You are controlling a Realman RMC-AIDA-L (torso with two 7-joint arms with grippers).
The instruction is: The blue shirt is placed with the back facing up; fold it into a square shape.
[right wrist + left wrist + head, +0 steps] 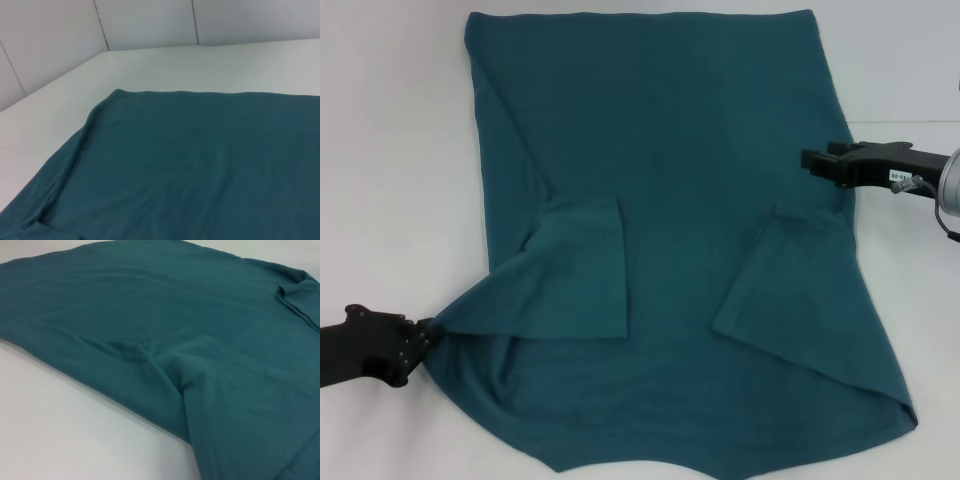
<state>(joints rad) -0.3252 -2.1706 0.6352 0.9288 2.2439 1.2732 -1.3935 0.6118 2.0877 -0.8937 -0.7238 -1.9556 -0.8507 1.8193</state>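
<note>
The blue shirt (680,170) lies spread flat on the white table (390,150), with both sleeves folded inward onto its body. My left gripper (428,338) is at the near left side of the shirt, shut on its edge, and the fabric is drawn out to a point there. My right gripper (812,162) reaches in over the shirt's right edge, about midway along it. The left wrist view shows the blue shirt (165,325) close up with a crease. The right wrist view shows the blue shirt (200,170) up to its far corner.
The white table (200,65) runs on beyond the shirt's far hem to a pale panelled wall (145,22). Bare table (65,430) shows on the left side of the shirt. The shirt's near end reaches the bottom of the head view.
</note>
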